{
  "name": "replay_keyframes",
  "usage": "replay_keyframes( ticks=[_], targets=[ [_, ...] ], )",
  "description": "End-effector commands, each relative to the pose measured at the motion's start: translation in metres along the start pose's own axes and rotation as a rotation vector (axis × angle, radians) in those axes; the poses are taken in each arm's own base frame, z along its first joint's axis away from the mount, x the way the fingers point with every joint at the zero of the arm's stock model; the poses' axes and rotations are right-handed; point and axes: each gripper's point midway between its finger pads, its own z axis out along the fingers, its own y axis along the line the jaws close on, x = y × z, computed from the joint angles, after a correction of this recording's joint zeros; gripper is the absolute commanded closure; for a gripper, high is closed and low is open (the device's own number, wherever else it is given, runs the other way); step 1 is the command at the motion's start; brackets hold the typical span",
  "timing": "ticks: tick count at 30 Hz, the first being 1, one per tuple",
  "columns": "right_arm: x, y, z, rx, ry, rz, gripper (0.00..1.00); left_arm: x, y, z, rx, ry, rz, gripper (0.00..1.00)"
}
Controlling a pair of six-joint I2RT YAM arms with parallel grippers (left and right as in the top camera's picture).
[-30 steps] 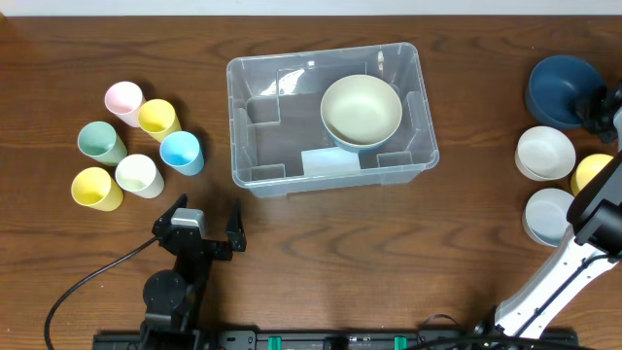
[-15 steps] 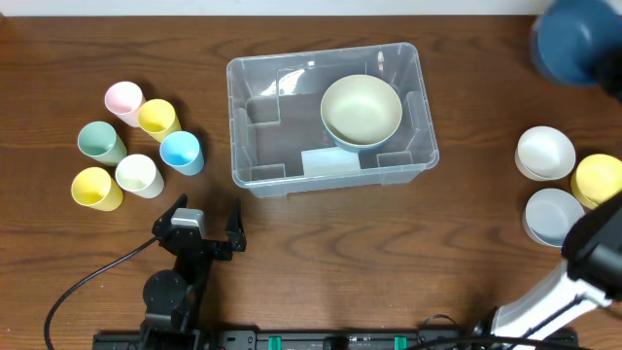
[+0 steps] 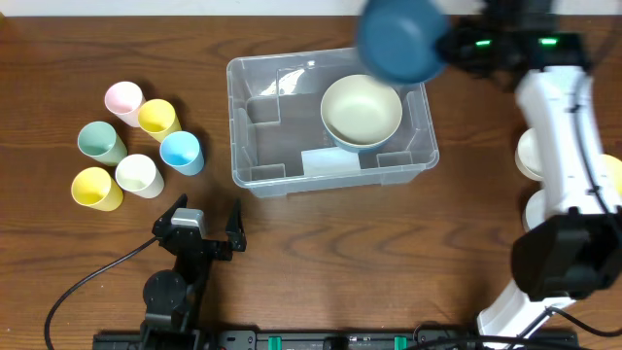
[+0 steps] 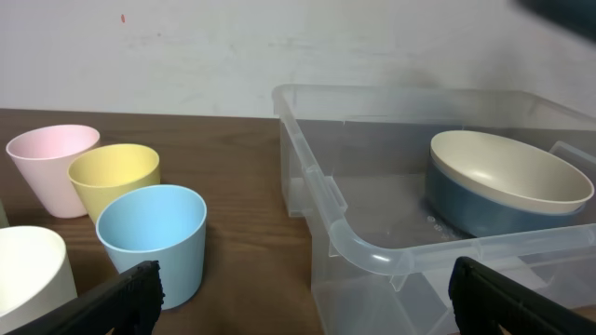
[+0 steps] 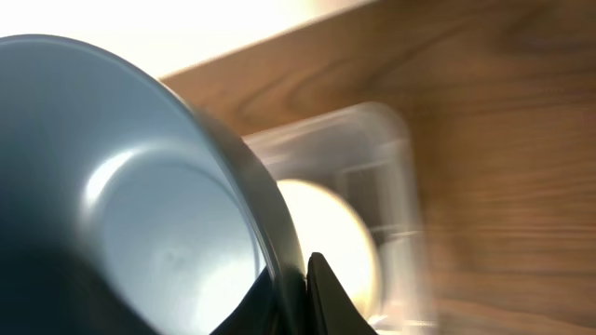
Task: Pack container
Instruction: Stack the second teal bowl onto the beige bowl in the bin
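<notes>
Holding the dark blue bowl (image 3: pixel 398 39), rim clamped in our right end effector (image 5: pixel 303 279), above the 1 o'clock corner of the container (image 3: pixel 255 136) at the centre of the bench (image 3: pixel 321 243), we should next lower it into the cream bowl (image 3: pixel 362 109).

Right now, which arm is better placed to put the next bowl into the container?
Right. The right arm holds the dark blue bowl in shut jaws above the container, at its far right corner. The left arm sits well short of it, jaws open, empty.
</notes>
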Motion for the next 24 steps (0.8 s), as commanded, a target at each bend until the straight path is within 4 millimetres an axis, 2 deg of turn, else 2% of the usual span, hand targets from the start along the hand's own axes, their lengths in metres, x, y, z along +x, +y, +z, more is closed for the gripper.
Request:
replay_keyframes(
  ticks=[1, 4, 7, 12, 24],
  targets=[
    [0.017, 0.011, 0.021, 0.093, 0.014, -0.075, 0.91, 0.015, 0.001, 0.001, 0.002, 0.046, 0.004, 0.02],
    [0.031, 0.018, 0.03, 0.155, 0.028, -0.101, 0.91, 0.015, 0.001, 0.001, 0.002, 0.046, 0.004, 0.02],
    [0.043, 0.016, 0.034, 0.207, 0.052, -0.111, 0.93, 0.015, 0.001, 0.001, 0.002, 0.046, 0.004, 0.02],
    [0.061, -0.002, 0.038, 0.28, 0.12, -0.1, 0.97, 0.015, 0.001, 0.001, 0.002, 0.046, 0.004, 0.02],
    [0.089, -0.034, 0.068, 0.318, 0.154, -0.086, 0.92, 0.015, 0.001, 0.001, 0.002, 0.046, 0.004, 0.02]
  ],
)
